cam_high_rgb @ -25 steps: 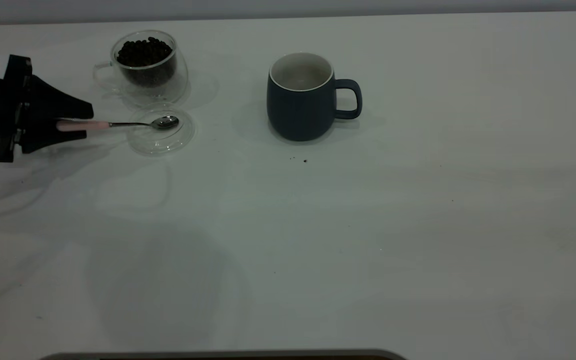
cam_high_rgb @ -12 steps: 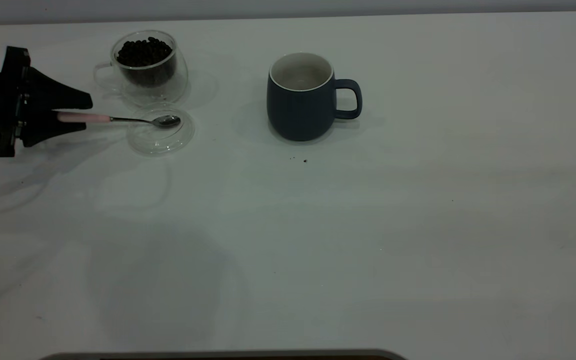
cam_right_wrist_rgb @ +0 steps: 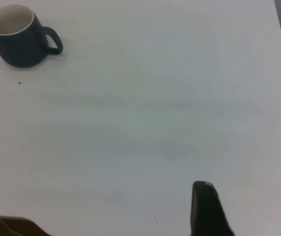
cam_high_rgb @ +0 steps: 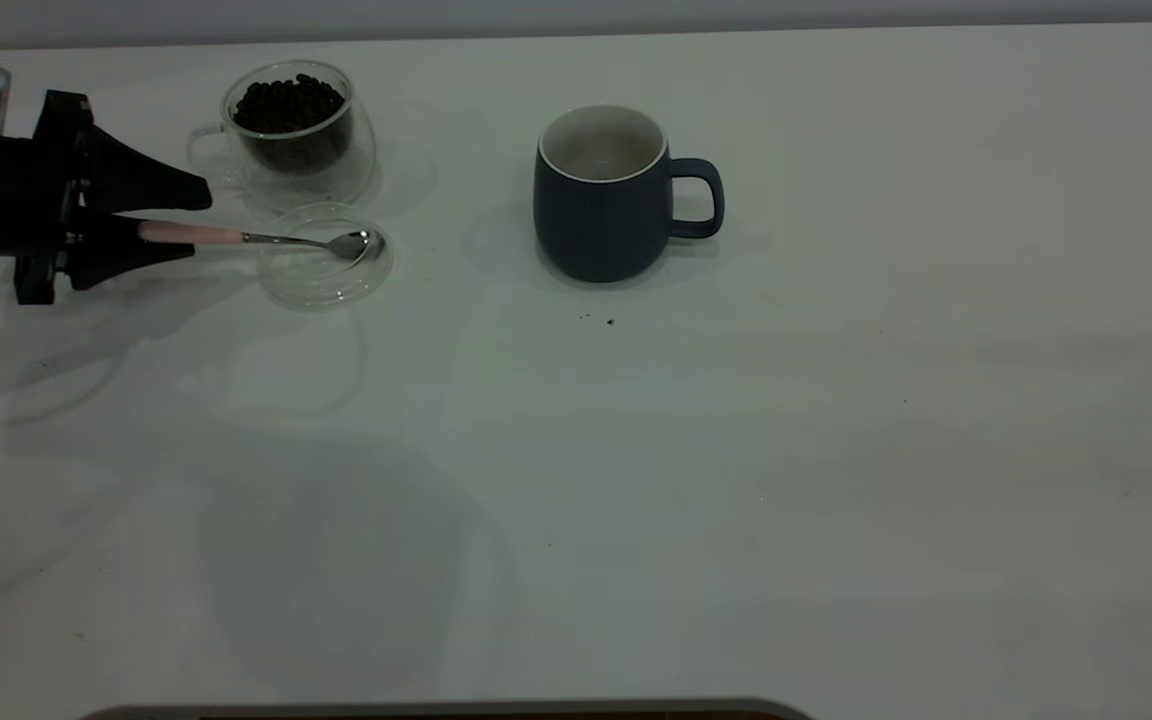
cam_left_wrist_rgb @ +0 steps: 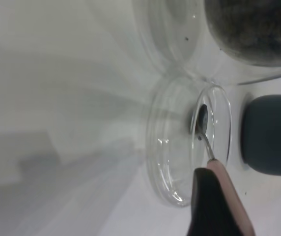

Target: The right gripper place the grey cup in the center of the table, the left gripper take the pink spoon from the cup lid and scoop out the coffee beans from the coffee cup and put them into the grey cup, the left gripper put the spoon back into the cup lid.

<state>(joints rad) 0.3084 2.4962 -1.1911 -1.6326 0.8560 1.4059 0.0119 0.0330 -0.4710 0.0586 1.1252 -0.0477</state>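
Your left gripper point(cam_high_rgb: 176, 228), jaws closed on the pink spoon point(cam_high_rgb: 266, 239) near the tabletop's far left corner, points its long axis toward the grey cup point(cam_high_rgb: 601, 195), with the coffee cup point(cam_high_rgb: 296, 130) just behind.

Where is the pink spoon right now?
In the exterior view the pink spoon is at the far left of the table, held by its handle in the left pincer, its bowl over the clear lid in front of the glass cup.
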